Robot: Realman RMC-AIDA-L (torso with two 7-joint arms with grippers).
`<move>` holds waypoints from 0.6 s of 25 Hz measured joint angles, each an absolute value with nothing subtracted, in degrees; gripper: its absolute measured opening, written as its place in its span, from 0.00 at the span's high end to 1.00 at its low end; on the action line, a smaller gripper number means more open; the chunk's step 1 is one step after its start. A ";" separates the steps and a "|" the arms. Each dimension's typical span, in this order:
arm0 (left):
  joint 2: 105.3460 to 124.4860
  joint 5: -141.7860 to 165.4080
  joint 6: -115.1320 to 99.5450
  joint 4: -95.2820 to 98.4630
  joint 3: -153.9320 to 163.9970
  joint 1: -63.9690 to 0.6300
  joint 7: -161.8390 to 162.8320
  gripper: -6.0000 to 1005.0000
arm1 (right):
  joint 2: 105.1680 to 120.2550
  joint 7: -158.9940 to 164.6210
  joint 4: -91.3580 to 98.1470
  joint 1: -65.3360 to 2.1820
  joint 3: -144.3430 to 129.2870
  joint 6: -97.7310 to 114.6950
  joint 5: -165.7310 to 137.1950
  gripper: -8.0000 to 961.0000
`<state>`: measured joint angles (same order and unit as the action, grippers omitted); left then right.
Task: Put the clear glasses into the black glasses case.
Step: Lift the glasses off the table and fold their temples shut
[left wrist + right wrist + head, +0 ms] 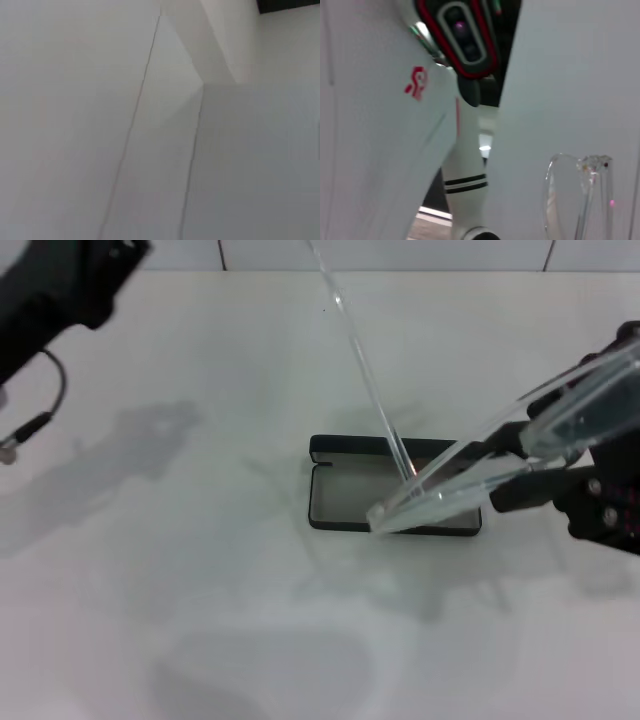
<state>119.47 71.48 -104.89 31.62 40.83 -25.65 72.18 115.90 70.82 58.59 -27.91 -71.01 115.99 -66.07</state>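
The black glasses case (340,496) lies open at the table's middle, grey lining up, lid at its far side. My right gripper (515,466) comes in from the right and is shut on the clear glasses (470,475). The glasses hang tilted, with their low end over the case's near right rim. One clear arm of the glasses (352,335) sticks steeply up toward the far edge. The right wrist view shows a lens of the clear glasses (565,200) close up. My left gripper (95,270) stays raised at the far left, away from the case.
The white table (200,570) spreads out around the case. A loose cable (45,410) hangs under the left arm. In the right wrist view the robot's white body (395,125) with a red logo fills one side.
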 joint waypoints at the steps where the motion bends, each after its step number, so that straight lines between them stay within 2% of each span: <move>1: 119.48 72.32 -104.78 30.76 40.90 -26.43 72.09 0.82 | 115.90 70.82 58.59 -27.91 -71.01 115.99 -66.07 0.88; 6: 119.54 73.91 -104.58 26.62 44.57 -29.79 70.36 0.82 | 115.97 68.89 55.21 -31.67 -72.69 114.29 -66.20 0.88; 15: 119.61 72.59 -106.90 26.81 50.17 -31.48 70.64 0.82 | 115.62 65.51 44.34 -37.59 -72.86 110.99 -67.71 0.88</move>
<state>119.61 72.59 -106.90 26.81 50.17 -31.48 70.64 115.62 65.51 44.34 -37.59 -72.86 110.99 -67.71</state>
